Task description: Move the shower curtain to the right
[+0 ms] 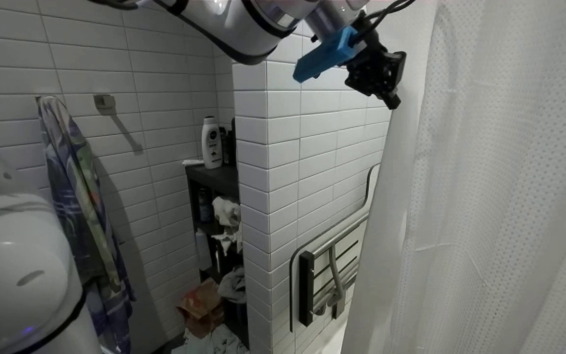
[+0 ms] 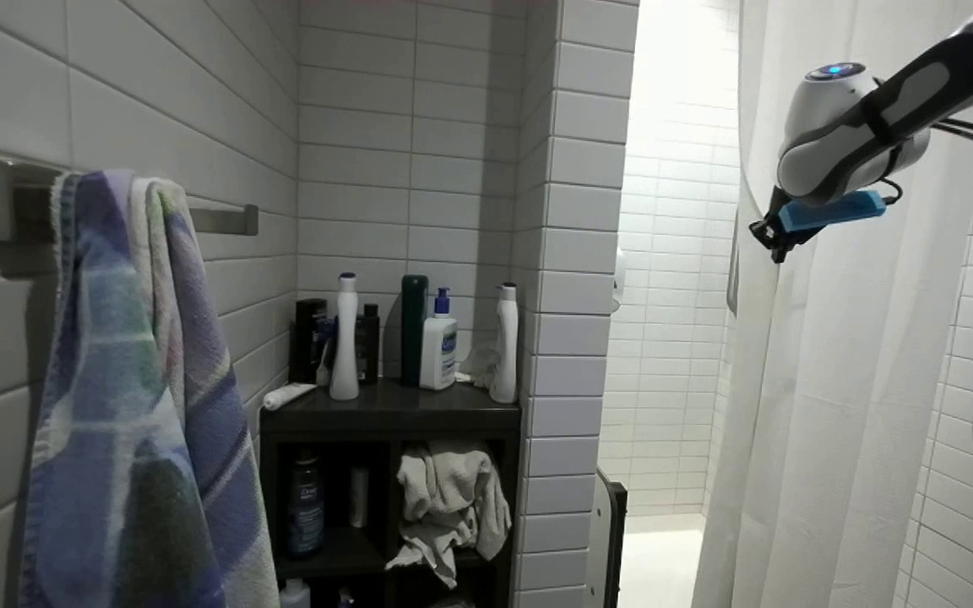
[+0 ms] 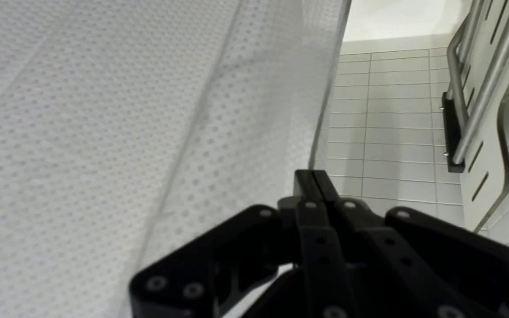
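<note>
The white shower curtain (image 1: pixel 484 206) has a dotted weave and hangs in long folds. It shows in both exterior views, at the right in an exterior view (image 2: pixel 841 397). It fills the left half of the wrist view (image 3: pixel 126 132). My black gripper (image 1: pixel 392 101) is at the curtain's free edge, high up. In the wrist view the fingertips (image 3: pixel 311 172) are together, and the curtain's edge runs straight into the line between them. They look shut on that edge. The gripper also shows against the curtain in an exterior view (image 2: pixel 778 253). The cloth between the fingertips is hidden.
A tiled wall corner (image 1: pixel 268 196) stands beside the arm. A folded shower seat (image 1: pixel 306 287) is mounted on that wall, and it shows in the wrist view (image 3: pixel 453 132). A dark shelf (image 2: pixel 385 414) holds several bottles. A towel (image 2: pixel 140 380) hangs on a wall bar.
</note>
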`<state>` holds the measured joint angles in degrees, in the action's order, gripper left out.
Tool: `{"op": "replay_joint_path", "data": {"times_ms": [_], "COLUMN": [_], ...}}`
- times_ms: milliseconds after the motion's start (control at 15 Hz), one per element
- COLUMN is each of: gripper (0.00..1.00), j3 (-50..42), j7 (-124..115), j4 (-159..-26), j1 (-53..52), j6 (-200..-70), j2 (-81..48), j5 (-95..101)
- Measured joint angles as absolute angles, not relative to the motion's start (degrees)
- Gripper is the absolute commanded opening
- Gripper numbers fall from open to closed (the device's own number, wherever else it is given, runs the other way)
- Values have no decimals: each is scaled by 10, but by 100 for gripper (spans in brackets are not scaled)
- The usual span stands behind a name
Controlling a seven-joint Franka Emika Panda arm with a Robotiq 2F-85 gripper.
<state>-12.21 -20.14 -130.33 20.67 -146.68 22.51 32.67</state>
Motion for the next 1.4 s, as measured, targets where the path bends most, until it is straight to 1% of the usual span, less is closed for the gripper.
{"op": "replay_joint_path", "data": {"times_ms": [467, 933, 1133, 1400], "gripper": [0, 0, 0, 0], "j3": [-238, -314, -333, -331], "j7": [-31, 104, 98, 0], "j4": [-1264, -1246, -1227, -1212], "j1": [226, 204, 199, 221], "j6": [-1545, -1601, -1607, -1651], "j2": [164, 105, 80, 46], "j5": [178, -32, -93, -102]}}
